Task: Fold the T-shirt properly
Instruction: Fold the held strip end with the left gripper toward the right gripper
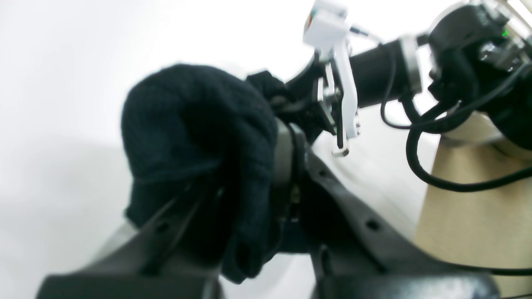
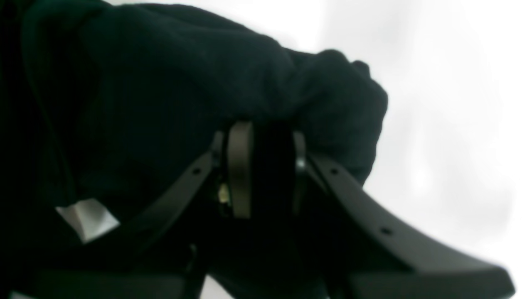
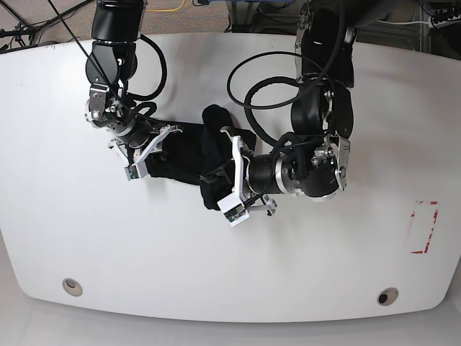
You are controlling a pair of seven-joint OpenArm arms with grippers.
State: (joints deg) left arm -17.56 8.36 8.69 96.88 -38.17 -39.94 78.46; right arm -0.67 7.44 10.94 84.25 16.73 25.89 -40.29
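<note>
- One T-shirt (image 3: 189,155) lay bunched mid-table (image 3: 86,238), centre frame, between two arms.
- Left gripper (image 1: 249,166) was clamped on the black cloth; right gripper (image 2: 266,166) pinched it too.
- Black cables (image 3: 259,90) looped above; red rectangle (image 3: 423,226) marked the right edge.

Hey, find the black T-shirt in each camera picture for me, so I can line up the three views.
Left wrist: the T-shirt bulges left of centre, pinched in the left pincer.
Right wrist: it fills the upper left, clamped in the right pincer.
Base: bunched at mid-table, between the two arms.
Shared landmark: the white table, plain white backdrop in both wrist views.
</note>
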